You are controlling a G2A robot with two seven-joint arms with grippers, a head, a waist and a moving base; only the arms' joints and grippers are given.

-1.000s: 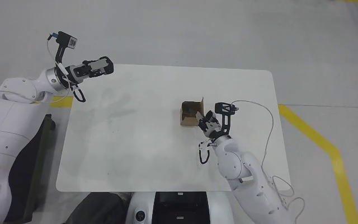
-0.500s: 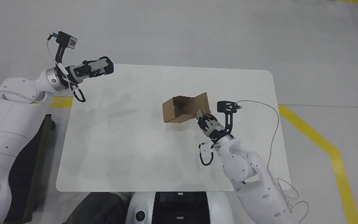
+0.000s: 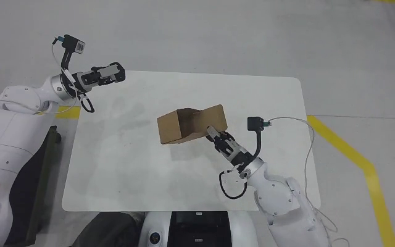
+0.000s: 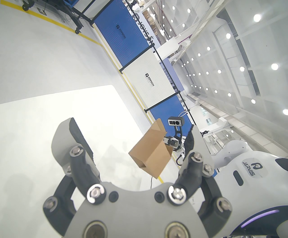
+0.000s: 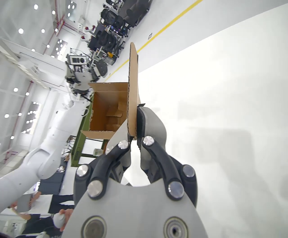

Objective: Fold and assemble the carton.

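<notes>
Right gripper (image 5: pixel 132 126): fingers nearly closed, pinching the carton's flap (image 5: pixel 132 78) edge-on. Black ribbed rubber pads (image 5: pixel 140 122) sit on grey metal links with round screw heads. The flap's cut edge shows the corrugated fluting.

The carton (image 5: pixel 108 112) is plain brown corrugated cardboard, a rectangular box with its mouth open toward the wrist camera. We see smaller flaps folded at the bottom inside. The gripped flap stands out straight from one wall.

In the top view the carton (image 3: pixel 185 125) is around the table's centre, a touch toward 12 o'clock. The right gripper (image 3: pixel 217 137) sits at the carton's 4 o'clock, on the flap. From the left wrist the carton (image 4: pixel 153 153) hangs tilted, one corner lowest, and it looks lifted off the table. We can't confirm the gap.

Left gripper (image 4: pixel 132 127): fingers spread wide, nothing between them. Same build, dark rubber pads on grey links and a grey plate. In the top view the left gripper (image 3: pixel 114 72) is over the table's 10 o'clock corner, well apart from the carton.

Table (image 3: pixel 123 173): white, smooth, slight sheen, rectangular with rounded corners.

Floor (image 3: pixel 216 31): pale grey, smooth. A yellow line (image 3: pixel 345 145) angles past the table's 3 o'clock side.

Room, left wrist view: blue and white perforated panels (image 4: pixel 155 83) on black frames, and a high white ceiling with rows of round lights (image 4: pixel 257 17).
</notes>
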